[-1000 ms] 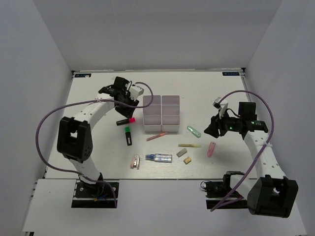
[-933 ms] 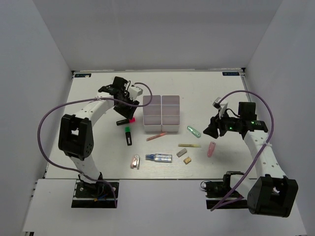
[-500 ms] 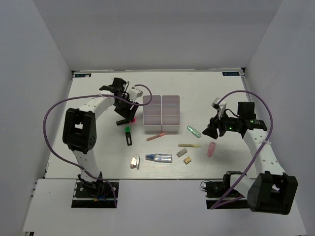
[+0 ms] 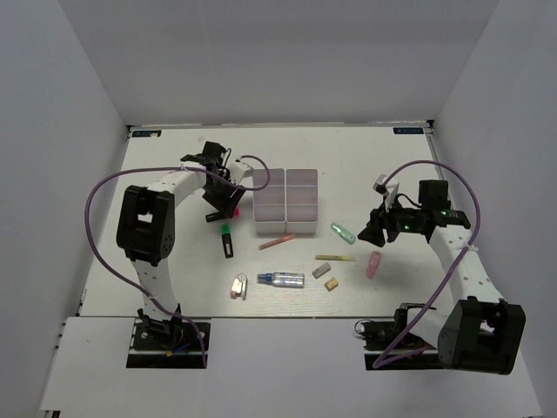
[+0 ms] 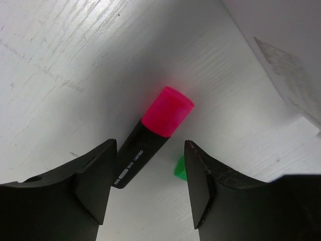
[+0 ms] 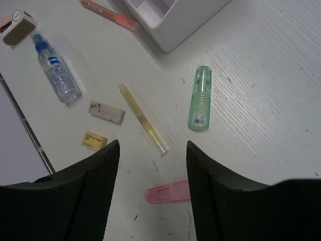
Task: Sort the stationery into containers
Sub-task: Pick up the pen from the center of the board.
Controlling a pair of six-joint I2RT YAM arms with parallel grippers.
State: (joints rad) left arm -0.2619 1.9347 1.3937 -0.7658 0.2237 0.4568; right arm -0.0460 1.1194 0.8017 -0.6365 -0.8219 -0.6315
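Observation:
My left gripper is open just above the red-capped black marker, which lies on the table between its fingers. A bit of the green-capped marker shows in the left wrist view. The two white containers stand right of it. My right gripper is open and empty above the green capsule, the yellow stick and the pink capsule. The silver-blue tube, two erasers and a pink stick lie loose.
A small white and pink sharpener-like item lies near the front, left of the tube. The white walls close in the table on three sides. Purple cables loop from both arms.
My left gripper has moved down onto the red-capped marker. The right arm has barely shifted. No item has moved.

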